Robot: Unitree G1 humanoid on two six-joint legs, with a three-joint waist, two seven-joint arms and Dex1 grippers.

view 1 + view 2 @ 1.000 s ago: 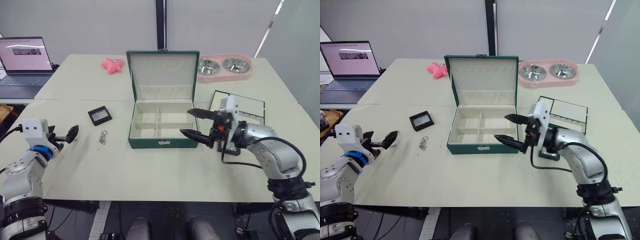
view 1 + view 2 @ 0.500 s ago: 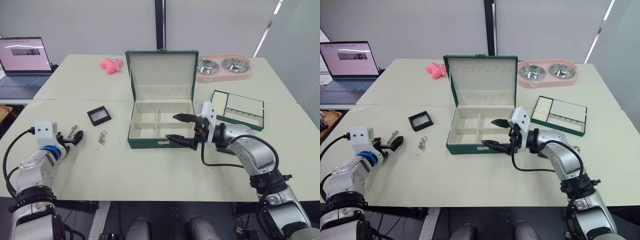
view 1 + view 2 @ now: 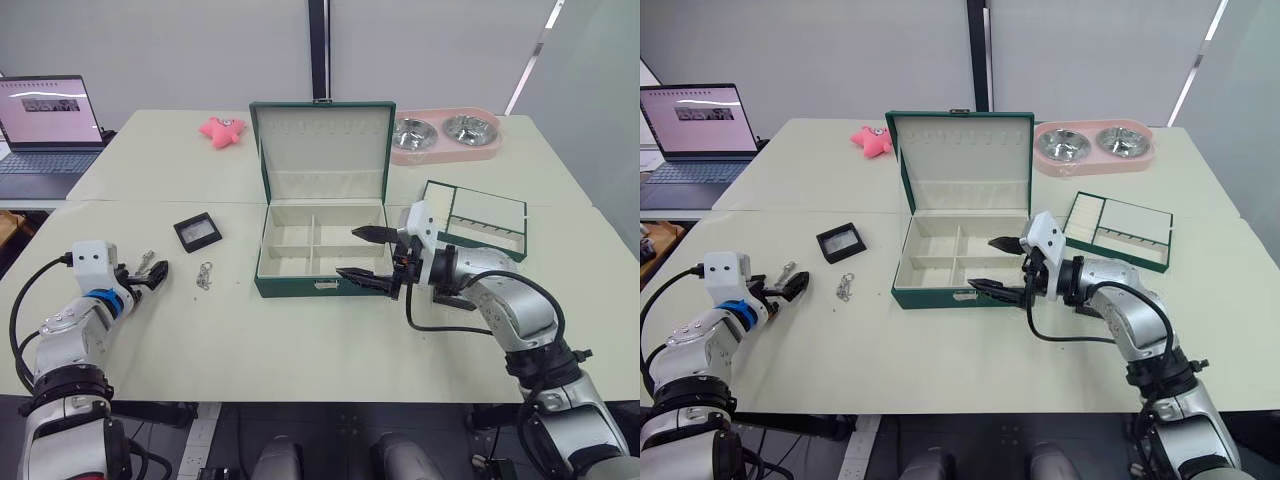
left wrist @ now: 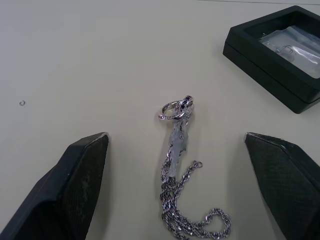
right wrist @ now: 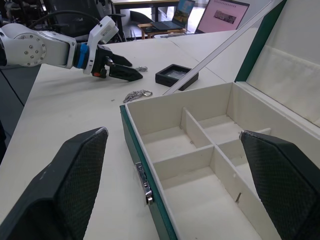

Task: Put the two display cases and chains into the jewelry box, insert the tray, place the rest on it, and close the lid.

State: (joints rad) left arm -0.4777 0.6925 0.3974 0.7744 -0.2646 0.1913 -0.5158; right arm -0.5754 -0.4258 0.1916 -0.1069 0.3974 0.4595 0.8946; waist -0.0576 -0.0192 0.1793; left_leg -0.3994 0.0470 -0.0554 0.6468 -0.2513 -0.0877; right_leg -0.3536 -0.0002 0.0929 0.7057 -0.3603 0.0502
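Leftmost, the left gripper (image 3: 150,275) sits low on the counter (image 3: 300,340) with fingers spread around a silver chain (image 4: 182,200), apparently lined up to pinch it. A second chain (image 3: 205,274) and one black display case (image 3: 195,232) lie just beyond, well apart from the jewelry box (image 3: 320,250). Its lid (image 3: 322,140) stands upright, leaving all four compartments bare for loading. By the box's right front corner the right gripper (image 3: 368,256) hovers, spread wide and holding nothing. The tray (image 3: 478,217) waits farther right.
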